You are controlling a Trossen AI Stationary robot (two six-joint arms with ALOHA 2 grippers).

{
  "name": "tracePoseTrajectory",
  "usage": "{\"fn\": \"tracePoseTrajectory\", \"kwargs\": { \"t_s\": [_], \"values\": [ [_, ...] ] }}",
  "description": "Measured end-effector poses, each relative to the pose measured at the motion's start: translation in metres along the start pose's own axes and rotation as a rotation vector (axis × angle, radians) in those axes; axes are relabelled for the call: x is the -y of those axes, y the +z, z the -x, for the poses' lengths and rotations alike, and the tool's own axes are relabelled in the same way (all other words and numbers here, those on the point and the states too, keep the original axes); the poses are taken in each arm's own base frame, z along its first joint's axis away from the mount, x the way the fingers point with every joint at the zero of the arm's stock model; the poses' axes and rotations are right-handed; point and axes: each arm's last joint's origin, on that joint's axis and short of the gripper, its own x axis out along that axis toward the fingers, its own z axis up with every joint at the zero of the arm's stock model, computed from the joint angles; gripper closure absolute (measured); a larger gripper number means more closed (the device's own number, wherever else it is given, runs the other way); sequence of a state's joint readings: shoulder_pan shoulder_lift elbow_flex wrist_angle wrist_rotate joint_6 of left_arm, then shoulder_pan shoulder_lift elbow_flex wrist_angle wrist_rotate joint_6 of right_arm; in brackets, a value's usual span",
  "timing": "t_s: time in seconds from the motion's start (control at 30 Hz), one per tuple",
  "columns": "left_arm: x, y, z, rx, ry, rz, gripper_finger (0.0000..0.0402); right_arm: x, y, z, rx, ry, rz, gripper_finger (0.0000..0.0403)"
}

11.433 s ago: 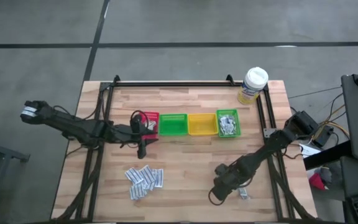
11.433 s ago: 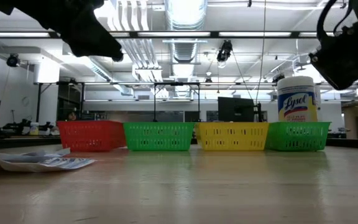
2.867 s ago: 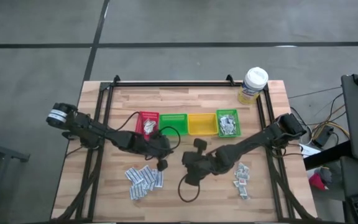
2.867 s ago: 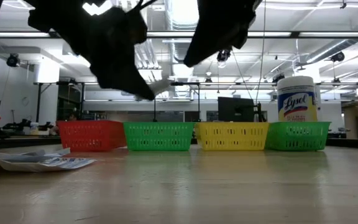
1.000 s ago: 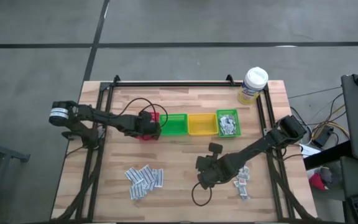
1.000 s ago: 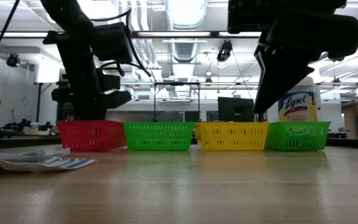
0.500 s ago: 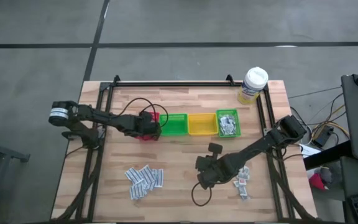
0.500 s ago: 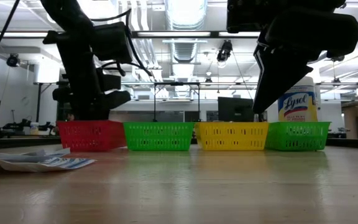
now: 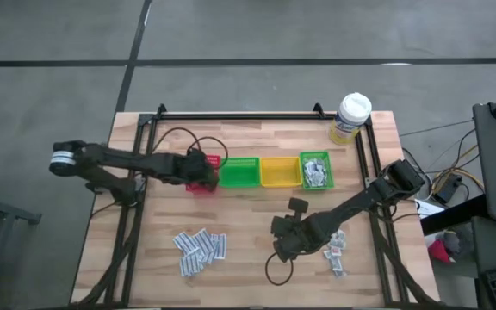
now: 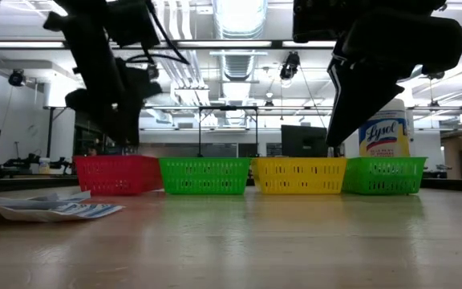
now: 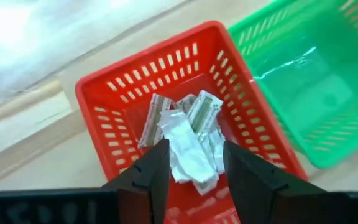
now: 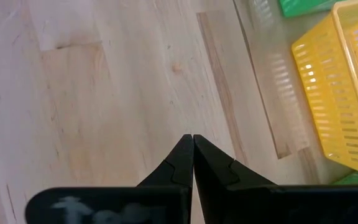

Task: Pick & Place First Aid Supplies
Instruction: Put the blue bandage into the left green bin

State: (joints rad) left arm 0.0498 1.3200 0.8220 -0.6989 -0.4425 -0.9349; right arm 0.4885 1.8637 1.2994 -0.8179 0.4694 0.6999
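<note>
The first aid supplies lie in several places: white and pale green sachets (image 11: 188, 134) on the floor of the red bin (image 11: 114, 102), a white-blue pile (image 9: 201, 248) on the table's near left, a small cluster (image 9: 334, 245) at the near right, and grey ones in the right green bin (image 9: 316, 170). My left gripper (image 11: 194, 149) hangs open above the red bin (image 9: 207, 162), nothing between its fingers. My right gripper (image 12: 192, 138) is shut and empty above bare wood near the table's middle (image 9: 281, 250).
Four bins stand in a row at mid table: red, green (image 9: 240, 172), yellow (image 9: 280, 171) and green. A yellow wipes tub with a white lid (image 9: 351, 117) stands at the far right corner. A black frame rail (image 9: 239, 116) borders the table. Bare wood lies between the two piles.
My left gripper has come down above the red bin. My right arm has moved.
</note>
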Motion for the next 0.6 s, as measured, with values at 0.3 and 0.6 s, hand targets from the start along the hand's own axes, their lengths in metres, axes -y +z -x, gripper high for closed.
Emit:
{"fn": "tracePoseTrajectory", "kwargs": {
  "t_s": [0.3, 0.6],
  "values": [
    [-0.008, -0.001, 0.031, 0.029, -0.142, -0.128, 0.0259, 0.004, -0.007, 0.002, -0.095, -0.004, -0.056, 0.0394],
    [-0.003, -0.013, 0.052, 0.207, -0.108, -0.383, 0.0259, 0.014, -0.023, 0.005, -0.340, -0.058, -0.218, 0.0394]
  ]
}}
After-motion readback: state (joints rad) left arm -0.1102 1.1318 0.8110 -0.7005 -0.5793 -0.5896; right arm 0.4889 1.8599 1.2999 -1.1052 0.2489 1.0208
